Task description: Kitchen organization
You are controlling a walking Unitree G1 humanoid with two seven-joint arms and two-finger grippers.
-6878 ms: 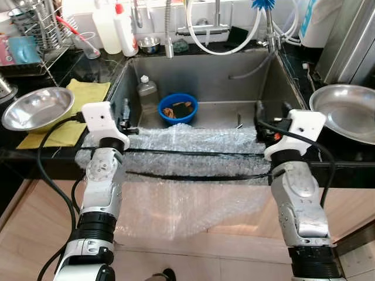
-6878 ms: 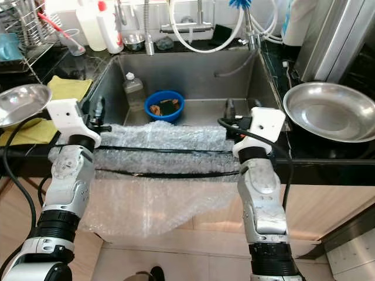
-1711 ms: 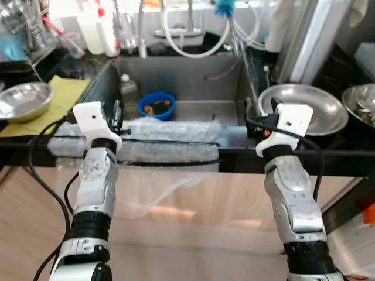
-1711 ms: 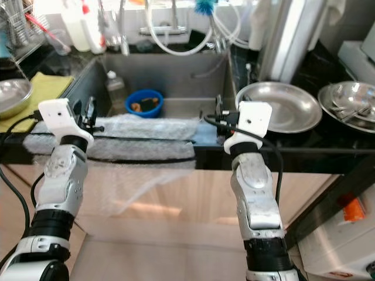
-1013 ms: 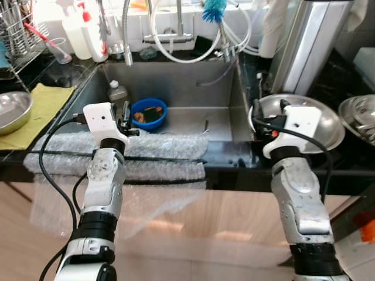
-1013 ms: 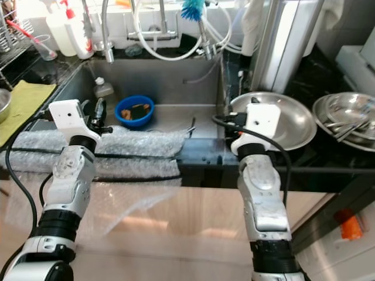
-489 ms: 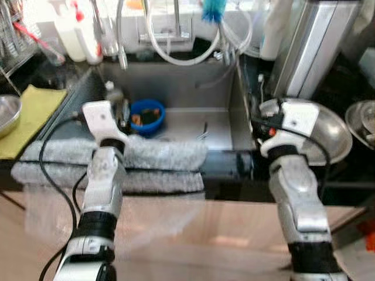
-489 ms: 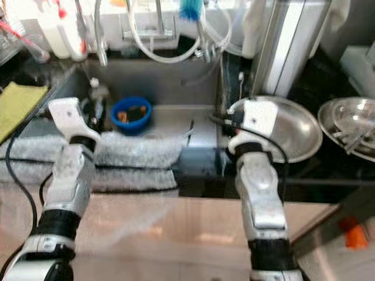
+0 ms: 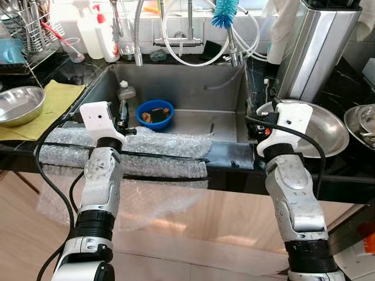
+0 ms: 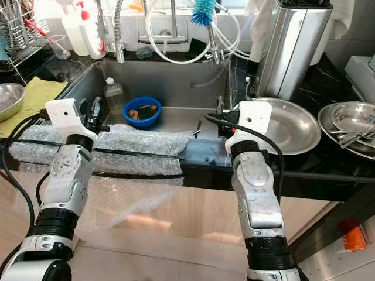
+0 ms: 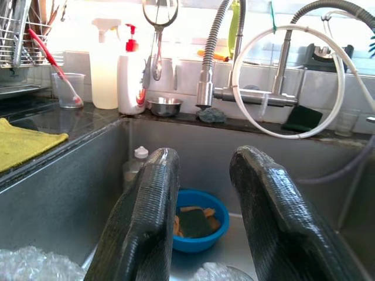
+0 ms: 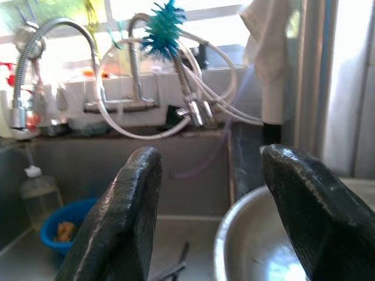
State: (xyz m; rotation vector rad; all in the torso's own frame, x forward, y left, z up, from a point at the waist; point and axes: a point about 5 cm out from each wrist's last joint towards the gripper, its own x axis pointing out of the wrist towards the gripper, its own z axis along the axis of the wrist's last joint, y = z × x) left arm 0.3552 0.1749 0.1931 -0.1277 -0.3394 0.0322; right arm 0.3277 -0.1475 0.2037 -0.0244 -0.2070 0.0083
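Observation:
A steel sink (image 9: 187,85) lies ahead. A blue bowl (image 9: 154,114) holding a sponge and scraps sits in it, beside a small plastic bottle (image 9: 124,92). A utensil (image 9: 212,126) rests on the sink floor. Bubble wrap (image 9: 164,146) is draped over the sink's front edge. My left gripper (image 9: 123,113) hovers over the wrap at the sink's left side, open and empty (image 11: 205,157). Between the sink's right wall and a wide steel bowl (image 9: 331,126) on the counter is my right gripper (image 9: 256,114), open with nothing between its fingers (image 12: 214,153).
On the left counter a steel bowl (image 9: 20,105) sits on a yellow cloth (image 9: 58,96), near a dish rack (image 9: 32,35) and soap bottles (image 9: 101,34). Faucet hoses and a teal brush (image 9: 223,13) hang behind the sink. A tall steel canister (image 9: 313,50) and more bowls (image 9: 362,120) stand right.
The whole picture has shifted and sharpened as the camera moved. Both arms have moved but stay raised at about the same height, and nothing was taken hold of or let go.

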